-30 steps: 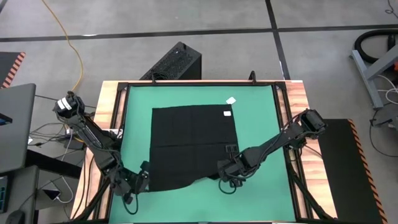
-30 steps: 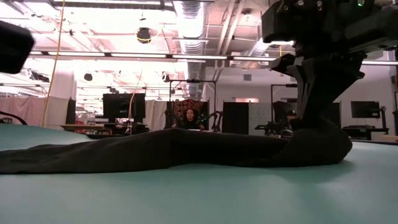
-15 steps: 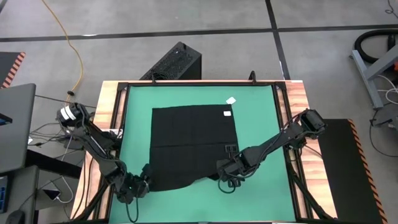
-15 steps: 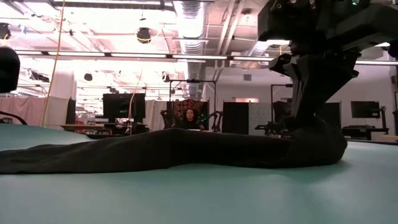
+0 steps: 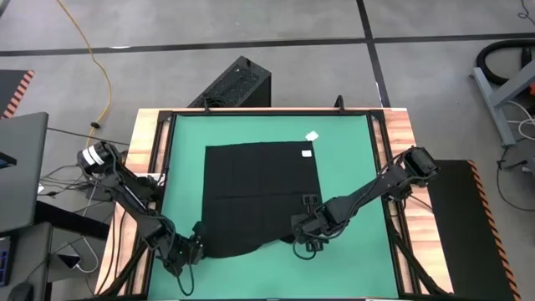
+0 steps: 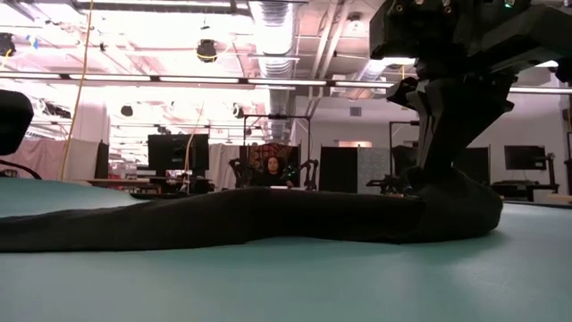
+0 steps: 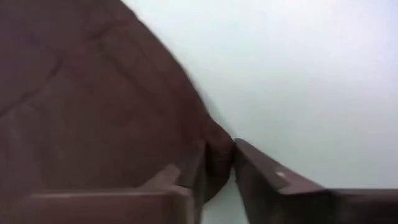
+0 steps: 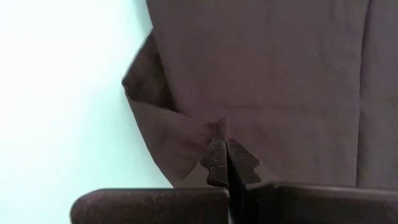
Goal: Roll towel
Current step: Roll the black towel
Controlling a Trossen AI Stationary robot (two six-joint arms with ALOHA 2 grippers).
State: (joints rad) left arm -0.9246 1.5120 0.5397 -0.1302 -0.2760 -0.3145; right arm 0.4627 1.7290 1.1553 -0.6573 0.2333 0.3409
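The black towel (image 5: 259,196) lies spread on the green mat (image 5: 351,184), its small white tag (image 5: 306,153) at the far right corner. My left gripper (image 5: 197,241) is at the towel's near left corner, with that corner between its fingers (image 7: 217,163). My right gripper (image 5: 306,240) is shut on the towel near its near right corner (image 8: 226,163). In the low view the towel (image 6: 223,219) humps up under the right gripper (image 6: 447,192). My left gripper has the towel's near left corner (image 7: 217,146) pinched between its two fingers, coming in low from the table's left side. The rest of the towel lies on the mat. My right gripper pinches a bunched fold of the towel (image 8: 221,129) just inside its near right corner, fingers pointing down from above. The cloth is raised into a small hump there (image 6: 465,215); the rest lies on the mat.
A small white scrap (image 5: 311,135) lies on the mat beyond the towel's far right corner. A black ribbed box (image 5: 234,84) stands on the floor behind the table. Black rails (image 5: 401,134) frame the mat. A person (image 6: 271,170) sits far off in the room.
My left gripper has come down to the towel's near left corner. My right gripper and the towel have kept still.
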